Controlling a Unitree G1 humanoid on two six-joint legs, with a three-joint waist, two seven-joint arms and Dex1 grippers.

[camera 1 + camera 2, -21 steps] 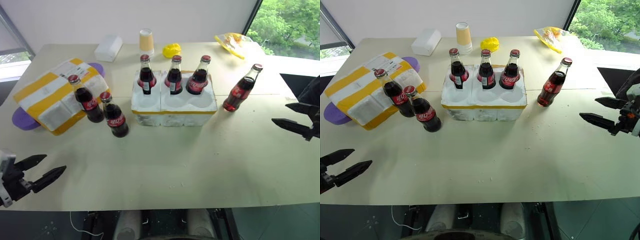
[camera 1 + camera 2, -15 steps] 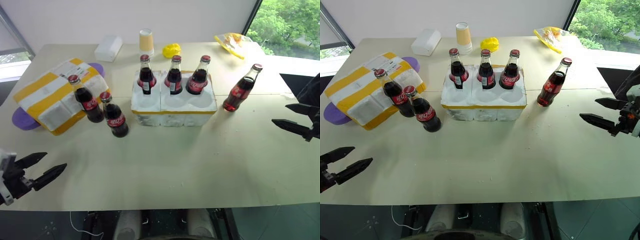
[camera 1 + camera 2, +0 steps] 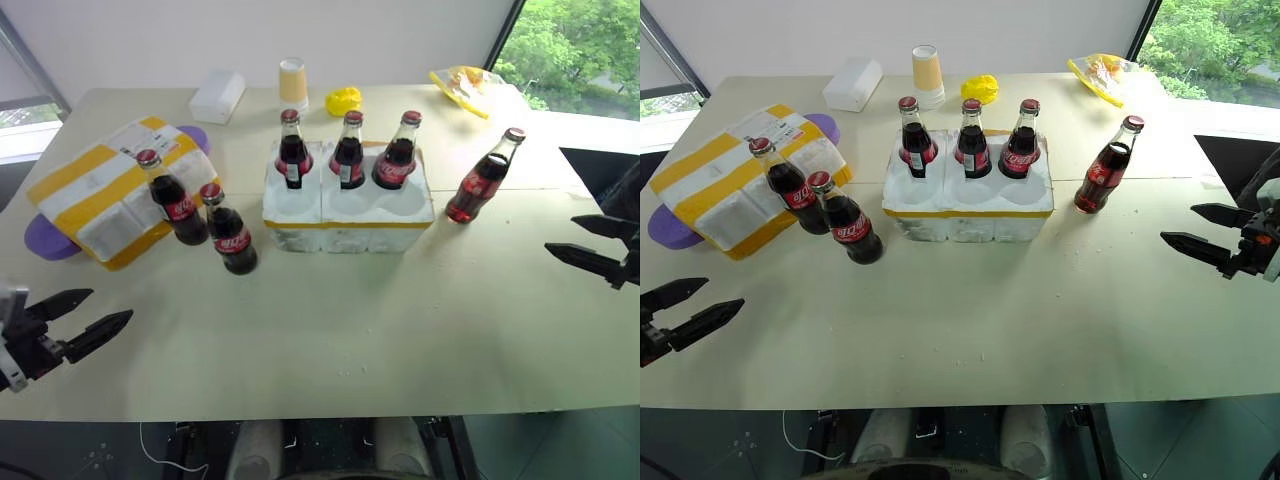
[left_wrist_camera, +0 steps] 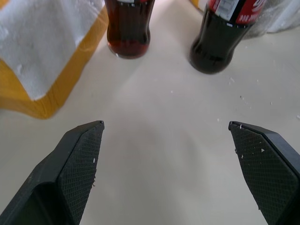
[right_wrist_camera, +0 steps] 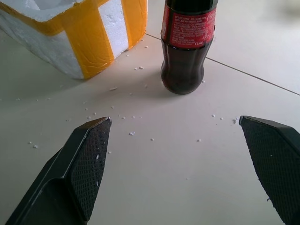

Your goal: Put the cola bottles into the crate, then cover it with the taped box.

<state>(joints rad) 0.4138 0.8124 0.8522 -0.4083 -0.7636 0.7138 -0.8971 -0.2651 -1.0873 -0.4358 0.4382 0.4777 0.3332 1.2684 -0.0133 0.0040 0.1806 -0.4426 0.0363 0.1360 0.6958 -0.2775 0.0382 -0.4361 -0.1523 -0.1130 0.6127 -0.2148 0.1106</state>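
Nothing on the table point(image 3: 330, 330) shifted; both arms barely drifted. Left gripper point(image 3: 88, 318) and right gripper point(image 3: 588, 246) gaped empty, facing loose bottles point(image 3: 231, 229); three bottles filled the crate's point(image 3: 345, 215) back wells, box point(image 3: 95, 190) waiting left.

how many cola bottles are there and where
6. Three stand in the back wells of the crate. Two stand on the table beside the taped box,. One stands right of the crate.

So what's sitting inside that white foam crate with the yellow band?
Three cola bottles stand in the back wells of the crate. The three front wells look empty, though their bottoms are hidden from here.
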